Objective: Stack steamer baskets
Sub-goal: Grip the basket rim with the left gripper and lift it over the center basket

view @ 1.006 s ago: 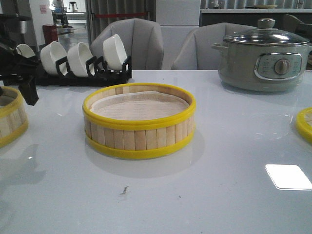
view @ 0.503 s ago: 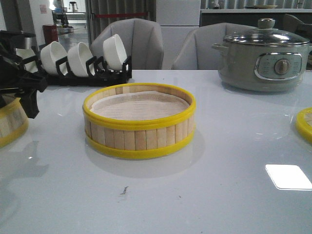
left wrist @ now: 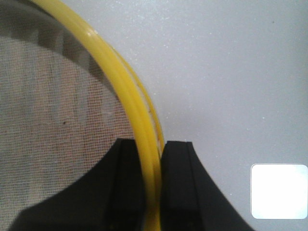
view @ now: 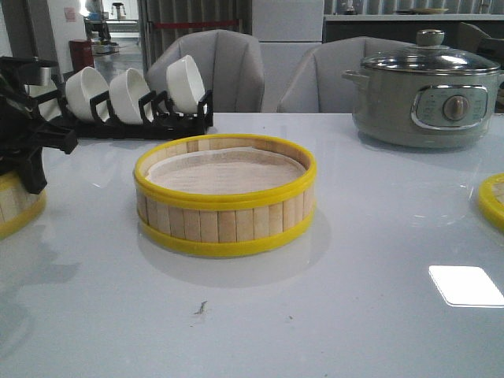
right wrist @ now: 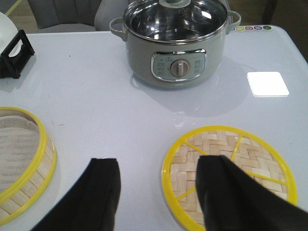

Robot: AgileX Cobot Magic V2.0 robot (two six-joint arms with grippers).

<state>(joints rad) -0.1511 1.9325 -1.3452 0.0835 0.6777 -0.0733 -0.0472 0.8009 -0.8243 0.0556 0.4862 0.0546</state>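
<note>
A steamer basket point(view: 225, 194) of wooden slats with yellow rims stands mid-table; its edge shows in the right wrist view point(right wrist: 24, 163). A second basket point(view: 14, 201) sits at the far left edge. My left gripper point(view: 31, 161) is shut on that basket's yellow rim point(left wrist: 144, 144), one finger inside and one outside. The woven bamboo lid point(right wrist: 230, 175) lies on the table at the right; only its edge shows in the front view point(view: 494, 201). My right gripper point(right wrist: 156, 192) is open and empty above the table, one finger over the lid.
A grey electric pot point(view: 425, 90) with a glass lid stands at the back right. A black rack with white bowls point(view: 134, 98) stands at the back left. Grey chairs stand behind the table. A bright light patch point(view: 465, 285) lies front right.
My left gripper has moved slightly down with the left basket's rim between its fingers; the basket has hardly shifted. The centre basket has not moved.
</note>
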